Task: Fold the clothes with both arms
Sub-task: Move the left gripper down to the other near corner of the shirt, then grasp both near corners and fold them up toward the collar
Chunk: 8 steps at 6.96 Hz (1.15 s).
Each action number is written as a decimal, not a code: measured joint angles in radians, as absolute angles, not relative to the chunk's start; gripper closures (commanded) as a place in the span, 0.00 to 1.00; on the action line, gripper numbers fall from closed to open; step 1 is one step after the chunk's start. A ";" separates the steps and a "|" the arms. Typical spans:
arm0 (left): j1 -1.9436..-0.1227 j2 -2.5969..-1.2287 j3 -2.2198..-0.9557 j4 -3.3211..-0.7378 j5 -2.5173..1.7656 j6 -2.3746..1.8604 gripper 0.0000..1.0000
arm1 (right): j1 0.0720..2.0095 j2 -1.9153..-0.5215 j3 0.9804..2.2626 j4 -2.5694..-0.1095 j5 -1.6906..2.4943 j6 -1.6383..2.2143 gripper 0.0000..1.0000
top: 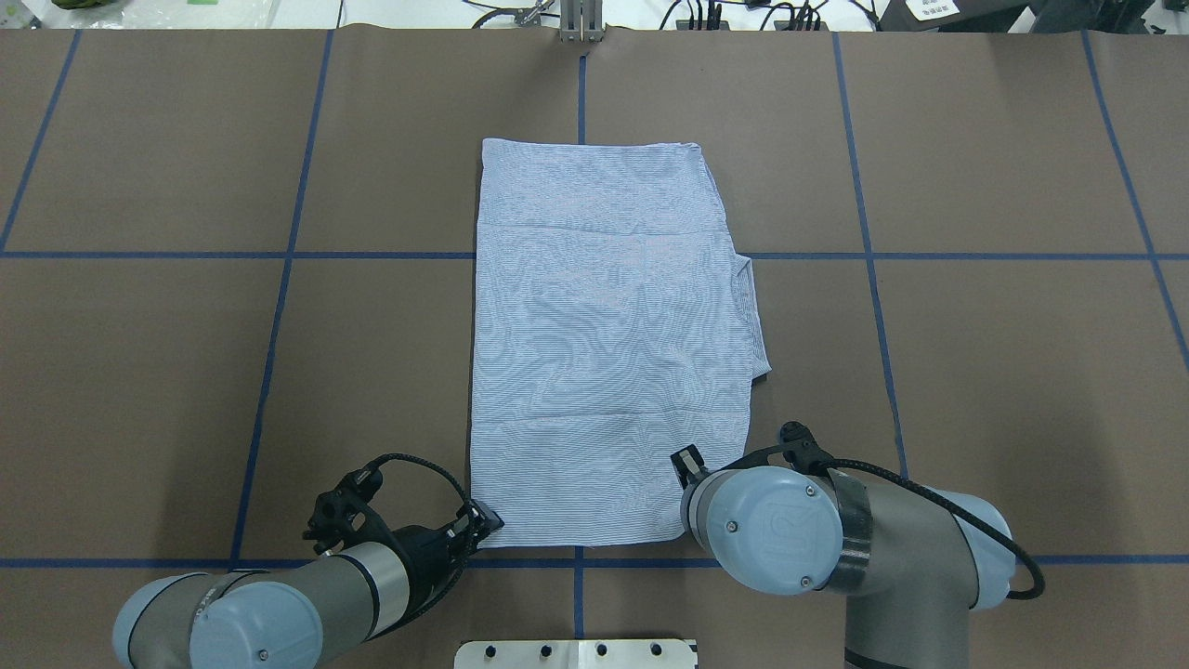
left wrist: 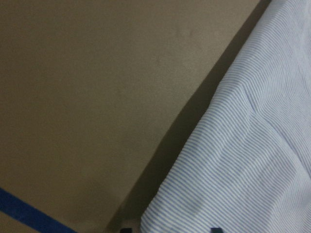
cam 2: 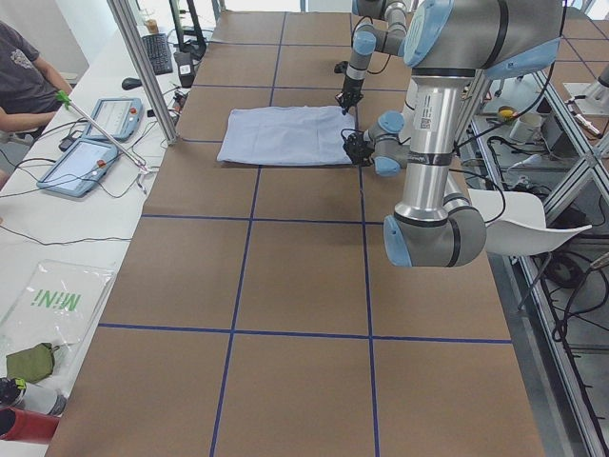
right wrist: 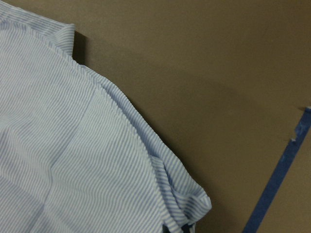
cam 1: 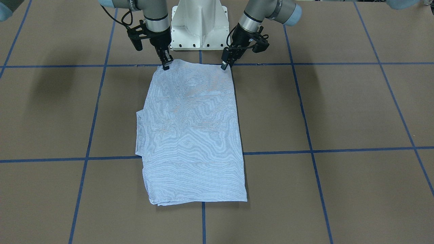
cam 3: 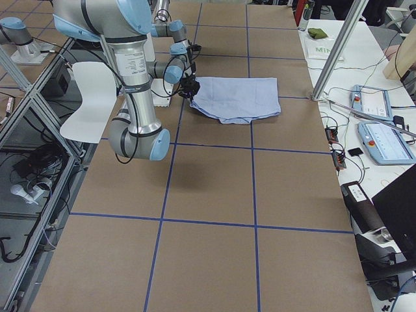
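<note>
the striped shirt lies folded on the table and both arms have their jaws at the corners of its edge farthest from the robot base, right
No. The shirt lies folded on the table and the left arm and right arm have their jaws at its corners, but on the edge nearest the white base; the exterior front-facing view shows it.

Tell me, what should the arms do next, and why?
Probably lift both near corners together. The shirt lies flat as a long rectangle, and the left arm and right arm each have jaws at a corner on the robot's side, so folding it in half seems next.
</note>
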State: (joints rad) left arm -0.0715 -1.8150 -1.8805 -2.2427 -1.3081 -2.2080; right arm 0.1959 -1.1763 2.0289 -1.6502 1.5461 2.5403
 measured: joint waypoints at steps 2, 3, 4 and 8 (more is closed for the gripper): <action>-0.074 -1.811 -1.884 -2.242 -1.307 -2.210 1.00 | 0.198 -1.179 2.030 -1.651 1.546 2.540 1.00; -0.076 -1.808 -1.898 -2.241 -1.307 -2.211 1.00 | 0.199 -1.180 2.033 -1.651 1.546 2.540 1.00; -0.076 -1.804 -1.938 -2.219 -1.306 -2.221 1.00 | 0.198 -1.183 2.048 -1.657 1.545 2.542 1.00; -0.079 -1.822 -2.310 -1.952 -1.334 -2.320 1.00 | 0.263 -1.183 2.326 -1.866 1.611 2.571 1.00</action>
